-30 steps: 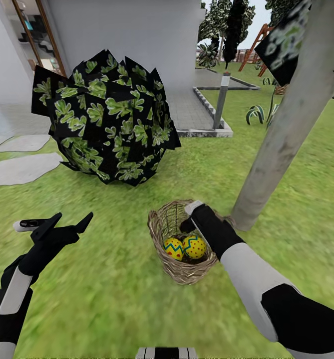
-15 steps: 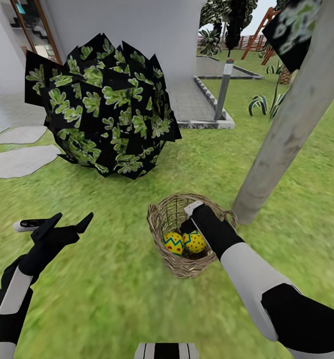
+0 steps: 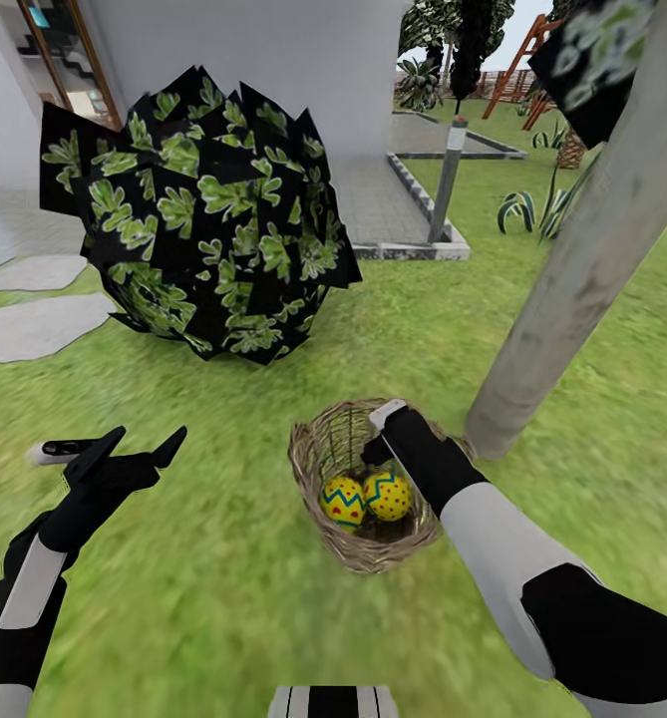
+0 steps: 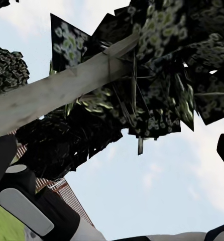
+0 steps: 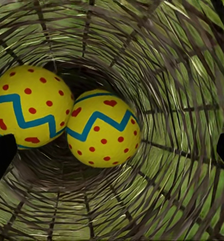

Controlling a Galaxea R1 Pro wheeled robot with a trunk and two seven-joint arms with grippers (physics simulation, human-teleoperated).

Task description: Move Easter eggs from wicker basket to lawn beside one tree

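wicker basket (image 3: 365, 486) sits lower centre of frame on lawn (image 3: 223, 598) beside tree (image 3: 572, 269) trunk, two eggs (image 5: 99, 130) visible inside; right gripper (image 5: 112, 150) fingers apart at rim, left gripper (image 3: 134, 449) apart, idle; best lower straight, centre one egg, close gently.

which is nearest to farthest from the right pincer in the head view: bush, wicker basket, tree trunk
1. wicker basket, directly under the right pincer, which reaches into it.
2. tree trunk, just beyond, on the right.
3. bush, farthest, ahead on the left.
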